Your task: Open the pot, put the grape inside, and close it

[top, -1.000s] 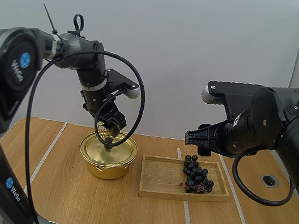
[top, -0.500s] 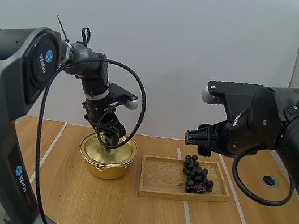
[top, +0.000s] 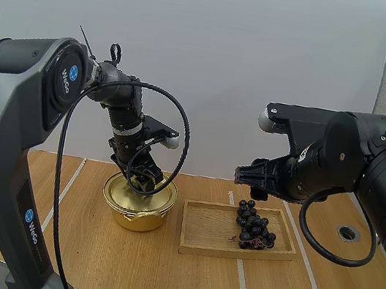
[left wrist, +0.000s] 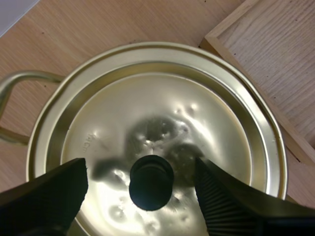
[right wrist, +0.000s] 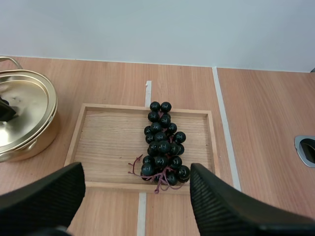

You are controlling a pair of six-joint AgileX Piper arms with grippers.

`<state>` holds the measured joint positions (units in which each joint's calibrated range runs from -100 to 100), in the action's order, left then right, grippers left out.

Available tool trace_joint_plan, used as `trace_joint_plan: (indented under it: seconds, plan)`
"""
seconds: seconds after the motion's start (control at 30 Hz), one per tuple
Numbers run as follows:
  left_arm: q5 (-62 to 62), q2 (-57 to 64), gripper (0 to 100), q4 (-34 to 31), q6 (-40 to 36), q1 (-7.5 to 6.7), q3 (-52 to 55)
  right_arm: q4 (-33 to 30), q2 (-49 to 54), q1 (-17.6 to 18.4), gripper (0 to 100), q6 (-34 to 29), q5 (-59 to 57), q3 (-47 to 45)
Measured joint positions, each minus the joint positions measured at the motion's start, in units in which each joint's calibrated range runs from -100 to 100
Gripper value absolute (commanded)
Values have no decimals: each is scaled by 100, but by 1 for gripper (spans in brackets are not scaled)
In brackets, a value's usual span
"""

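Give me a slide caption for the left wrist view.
Left gripper, jaws open, straddling the black knob of the lid on the gold pot.

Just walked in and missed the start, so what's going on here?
The left gripper, open, is low over the gold pot with a finger on each side of the black knob on the lid, which is on. The right gripper, also open, hovers over the wooden tray beside the pot, where the grapes lie.

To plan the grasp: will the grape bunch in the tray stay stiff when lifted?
Probably floppy: the grape bunch shows many berries on thin reddish stems, so it may sag. The round, glossy berries could slip from a light pinch.
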<state>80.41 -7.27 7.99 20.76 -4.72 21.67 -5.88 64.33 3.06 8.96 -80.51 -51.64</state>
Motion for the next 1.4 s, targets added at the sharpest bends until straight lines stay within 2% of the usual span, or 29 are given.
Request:
trace_joint_plan:
  seconds: [0.57, 0.6, 0.67, 0.73, 0.8, 0.83, 1.13, 1.4]
  plan:
    - [0, -23, 100, 22, 0, 0, -15, 24, 0, 0, 100, 0, 0, 0]
    - [13, -23, 89, 22, 0, 0, -15, 24, 0, 0, 100, 0, 0, 0]
    - [36, -23, 54, 32, 0, 0, -15, 24, 0, 0, 100, 0, 0, 0]
    - [107, -23, 23, 74, 9, 0, -15, 24, 0, 0, 100, 0, 0, 0]
    - [154, -23, 2, 96, 19, 0, -26, 24, 0, 0, 100, 0, 0, 0]
    - [207, -23, 0, 111, 19, 0, -40, 24, 0, 0, 100, 0, 0, 0]
    - [267, -11, 0, 111, 28, -7, -53, 24, 0, 0, 100, 0, 0, 0]
    - [1196, 573, 0, 85, 28, -7, -515, 34, 0, 0, 100, 0, 17, 0]
